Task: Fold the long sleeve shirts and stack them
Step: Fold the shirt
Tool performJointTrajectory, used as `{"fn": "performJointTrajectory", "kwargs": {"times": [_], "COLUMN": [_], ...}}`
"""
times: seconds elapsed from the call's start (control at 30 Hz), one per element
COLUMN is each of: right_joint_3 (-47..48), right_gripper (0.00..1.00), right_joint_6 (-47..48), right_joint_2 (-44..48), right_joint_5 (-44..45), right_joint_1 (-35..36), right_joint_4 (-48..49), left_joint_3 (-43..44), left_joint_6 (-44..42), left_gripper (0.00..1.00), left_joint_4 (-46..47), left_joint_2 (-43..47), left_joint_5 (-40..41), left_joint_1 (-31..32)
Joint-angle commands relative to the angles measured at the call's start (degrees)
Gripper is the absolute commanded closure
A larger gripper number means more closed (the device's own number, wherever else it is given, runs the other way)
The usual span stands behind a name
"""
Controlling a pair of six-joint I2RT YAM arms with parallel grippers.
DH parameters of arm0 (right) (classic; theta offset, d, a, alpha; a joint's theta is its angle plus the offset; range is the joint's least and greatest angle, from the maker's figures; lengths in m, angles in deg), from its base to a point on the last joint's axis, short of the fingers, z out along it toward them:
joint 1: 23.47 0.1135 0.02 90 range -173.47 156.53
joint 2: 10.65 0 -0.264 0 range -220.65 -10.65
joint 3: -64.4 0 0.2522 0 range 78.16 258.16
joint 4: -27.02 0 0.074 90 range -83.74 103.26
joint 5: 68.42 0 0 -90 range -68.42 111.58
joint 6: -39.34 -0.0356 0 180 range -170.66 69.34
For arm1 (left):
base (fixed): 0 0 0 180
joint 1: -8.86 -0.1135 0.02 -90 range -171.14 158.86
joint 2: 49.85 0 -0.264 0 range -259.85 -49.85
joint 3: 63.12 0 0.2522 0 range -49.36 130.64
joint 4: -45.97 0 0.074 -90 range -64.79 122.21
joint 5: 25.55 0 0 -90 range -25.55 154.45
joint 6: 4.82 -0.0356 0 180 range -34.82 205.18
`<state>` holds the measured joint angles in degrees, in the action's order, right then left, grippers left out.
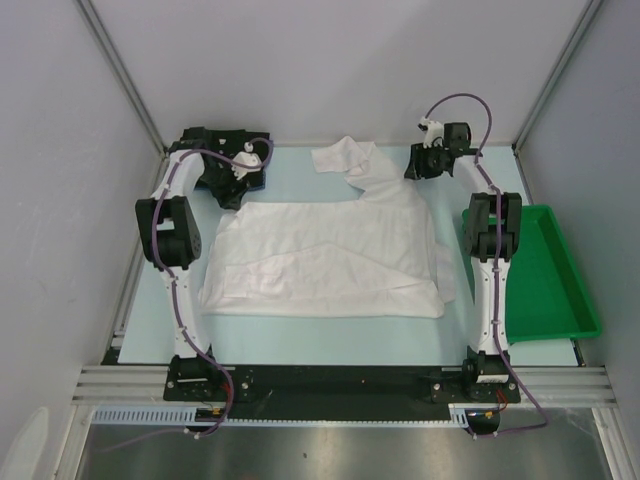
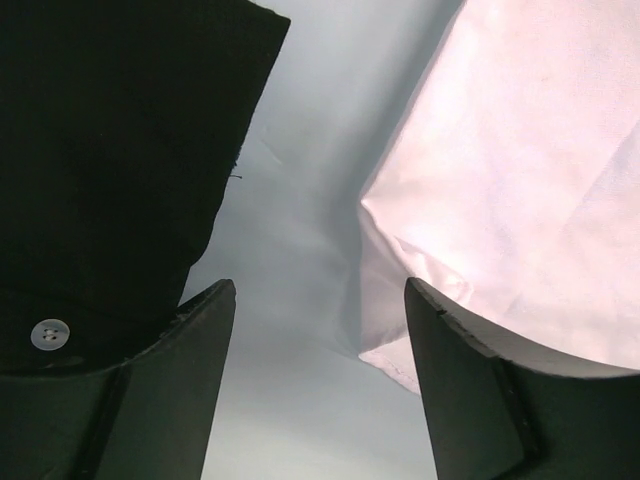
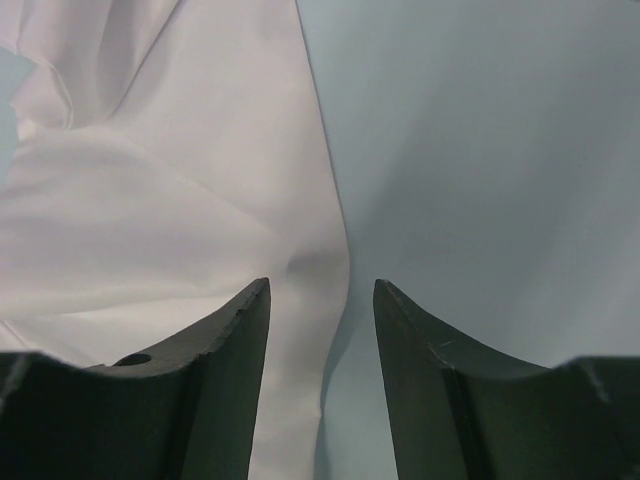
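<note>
While the white shirt (image 1: 330,255) lies spread across the middle of the table (image 1: 330,335), creased and with layers folded over one another, we see one part of it running up toward the far edge. Both of our arms are stretched to that far side, one at each corner of the cloth.

Our left hand (image 2: 318,290) is spread wide, and nothing sits between its fingers; only bare table and a bit of the white shirt show in the gap. To the left of that gap lies the black shirt (image 2: 110,150), with a small white button (image 2: 50,334) just beside the left finger. To the right is a corner of the white shirt, and the right finger overlaps its edge in the wrist view. We cannot tell whether either finger touches the cloth.

Our right hand (image 3: 320,285) is also spread, though less widely. The white shirt's edge runs down through the gap between its fingers, with cloth to the left and bare table to the right. It pinches nothing that we can see.

At the right side of the table sits the green tray (image 1: 575,318), apart from the white shirt.
</note>
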<state>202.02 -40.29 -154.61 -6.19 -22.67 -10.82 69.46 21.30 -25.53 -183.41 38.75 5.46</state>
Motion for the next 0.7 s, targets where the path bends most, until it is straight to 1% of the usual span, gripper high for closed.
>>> {"fn": "performJointTrajectory", "kwargs": {"times": [0.0, 0.13, 0.2, 0.27, 0.4, 0.43, 0.5, 0.53, 0.67], "right_joint_3": [3.85, 3.5, 1.76, 0.69, 0.07, -0.1, -0.01, -0.01, 0.07], "right_gripper": [0.5, 0.47, 0.46, 0.47, 0.58, 0.64, 0.71, 0.76, 0.84], "right_joint_6": [3.59, 5.89, 6.06, 6.15, 4.66, 3.79, 3.25, 3.08, 1.5], "right_joint_2": [-2.02, -2.03, -1.59, -0.8, 0.08, 0.34, 0.61, 0.7, 1.05], "right_joint_5": [-1.76, -0.01, 0.78, 0.96, -0.18, -0.62, -1.06, -1.32, -2.2], "right_joint_1": [0.78, 1.31, 1.14, 0.87, 0.52, 0.35, 0.26, 0.34, 0.61], "right_joint_4": [-3.51, -7.82, -7.83, -7.57, -6.78, -6.17, -5.55, -5.02, -3.79], "left_joint_3": [0.79, 1.5, 1.93, 2.55, 5.36, 5.71, 5.8, 5.8, 5.54], "left_joint_6": [-1.34, -1.34, -1.08, -0.72, 0.68, 1.21, 0.77, 0.08, -1.77], "left_gripper": [0.24, 0.19, 0.18, 0.18, 0.18, 0.17, 0.16, 0.16, 0.15], "left_joint_4": [-1.06, -0.45, 0.34, 0.61, 0.78, 0.69, -0.61, -1.06, -4.66], "left_joint_2": [2.25, 2.69, 2.86, 3.12, 4.0, 4.44, 5.32, 5.59, 5.33], "left_joint_5": [-1.2, -0.24, 0.38, 0.73, -1.89, -2.6, -4.01, -3.84, -4.02], "left_joint_1": [0.5, 0.94, 0.85, 0.85, 0.15, 0.32, 0.58, 0.85, 1.81]}}
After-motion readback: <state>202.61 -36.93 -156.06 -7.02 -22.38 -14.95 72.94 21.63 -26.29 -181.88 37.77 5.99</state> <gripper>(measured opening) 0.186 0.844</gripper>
